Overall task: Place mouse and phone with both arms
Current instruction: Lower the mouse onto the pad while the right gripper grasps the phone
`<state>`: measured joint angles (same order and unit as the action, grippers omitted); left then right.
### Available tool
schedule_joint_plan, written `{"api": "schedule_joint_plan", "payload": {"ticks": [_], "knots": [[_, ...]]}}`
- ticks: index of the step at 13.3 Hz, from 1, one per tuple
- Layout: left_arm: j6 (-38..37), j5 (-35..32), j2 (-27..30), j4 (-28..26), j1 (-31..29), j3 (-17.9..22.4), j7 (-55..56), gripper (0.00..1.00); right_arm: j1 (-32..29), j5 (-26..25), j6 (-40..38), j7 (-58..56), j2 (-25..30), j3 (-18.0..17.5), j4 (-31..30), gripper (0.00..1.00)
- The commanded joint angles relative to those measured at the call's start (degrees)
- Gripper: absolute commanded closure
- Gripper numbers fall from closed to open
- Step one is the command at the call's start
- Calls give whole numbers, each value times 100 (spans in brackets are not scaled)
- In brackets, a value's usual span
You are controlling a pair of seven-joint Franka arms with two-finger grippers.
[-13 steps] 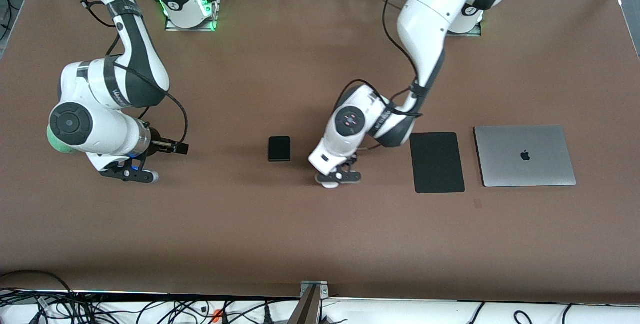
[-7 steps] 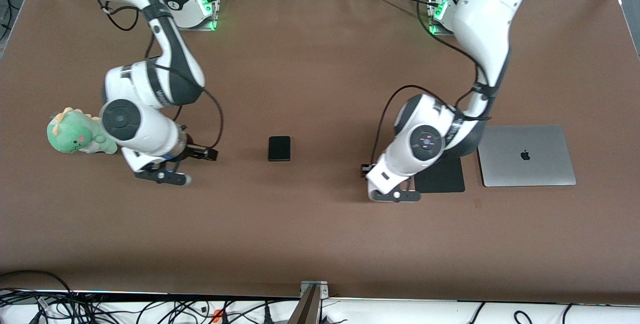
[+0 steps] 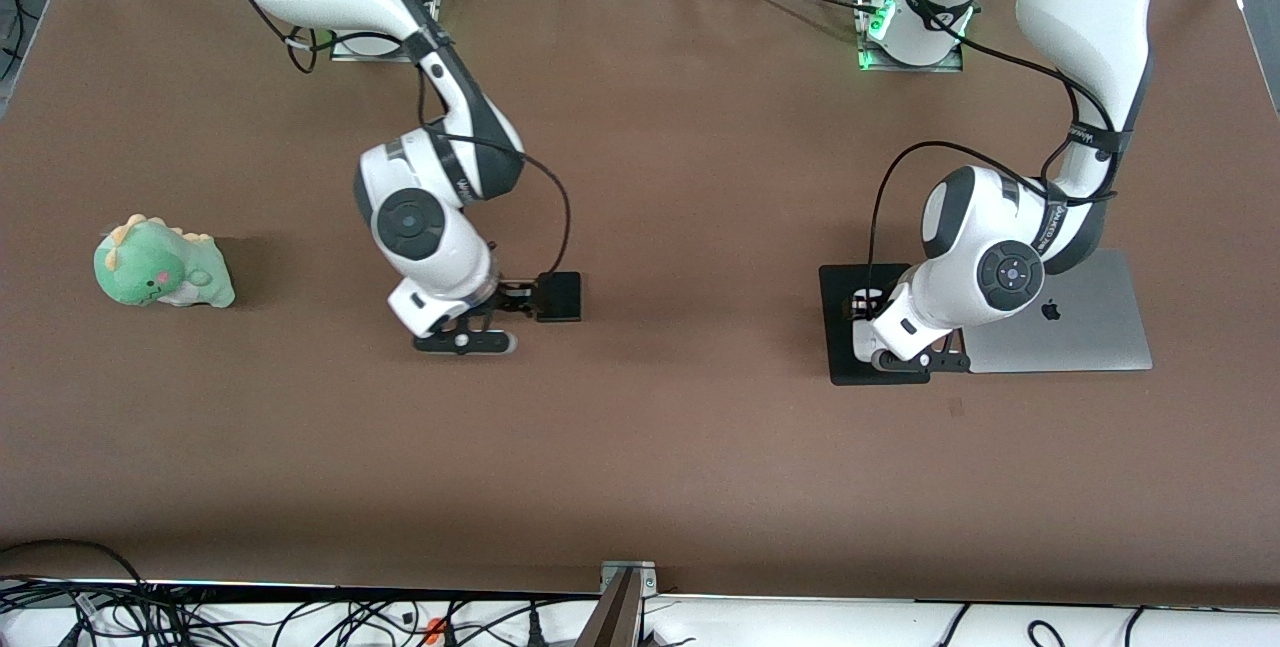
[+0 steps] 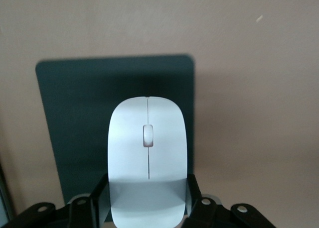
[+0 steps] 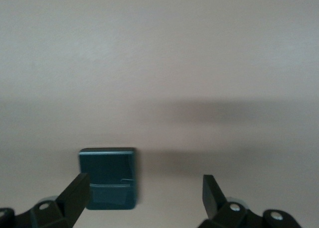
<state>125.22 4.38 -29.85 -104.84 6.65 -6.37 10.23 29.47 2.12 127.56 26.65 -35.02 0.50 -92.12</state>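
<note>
**Mouse parked over the pad, phone just off the right gripper's line**

Front view: the landmark here is the mouse pad (image 3: 840, 327), the big black sheet lying just beside the laptop (image 3: 1080, 327) at the left arm's end of the table. The left gripper (image 3: 915, 359) hangs over the pad, toward the side away from the laptop. The mouse itself is mostly hidden under the wrist in this view. Well away from the pad, toward the right arm's end, the phone (image 3: 560, 295) lies flat on the table (image 3: 640, 467), and the right gripper (image 3: 470, 339) is right beside it, over the table next to it. A green plush toy (image 3: 160, 267) sits even further toward that end.

Left wrist view: the fingers (image 4: 97, 198) are clamped on the mouse (image 4: 147, 153) by its two long sides, with the pad (image 4: 70, 118) spread underneath. The mouse's long axis runs the same way as the pad's long side, so setting it down looks like a plain lowering.

Right wrist view: the right gripper (image 5: 144, 188) has its jaws wide apart and empty. The phone (image 5: 107, 178) sits off-centre, touching or just by one finger (image 5: 75, 193), not in the middle of the gap. The right arm is clearly the one nearer to it, and it probably needs a small sideways shift before closing.
</note>
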Motion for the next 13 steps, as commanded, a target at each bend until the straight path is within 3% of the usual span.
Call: {"api": "schedule_joint_plan", "payload": {"ticks": [1, 4, 6, 10, 13], "knots": [[458, 10, -72, -353, -146, -66, -118, 83, 252, 87, 373, 25, -241, 12, 10, 0], [547, -7, -258, -292, -155, -13, -118, 70, 410, 96, 909, -20, -497, 12, -155, 0], [565, -25, -310, -274, -199, -13, -118, 0, 419, 87, 1383, -20, -497, 12, -489, 0], [477, -25, -258, -46, -340, -31, -83, 0, 498, 96, 1526, 33, -576, 12, -605, 0], [-214, -25, -13, 437, -436, -31, -109, 0, 560, 96, 1509, 94, -637, 12, -614, 0]]}}
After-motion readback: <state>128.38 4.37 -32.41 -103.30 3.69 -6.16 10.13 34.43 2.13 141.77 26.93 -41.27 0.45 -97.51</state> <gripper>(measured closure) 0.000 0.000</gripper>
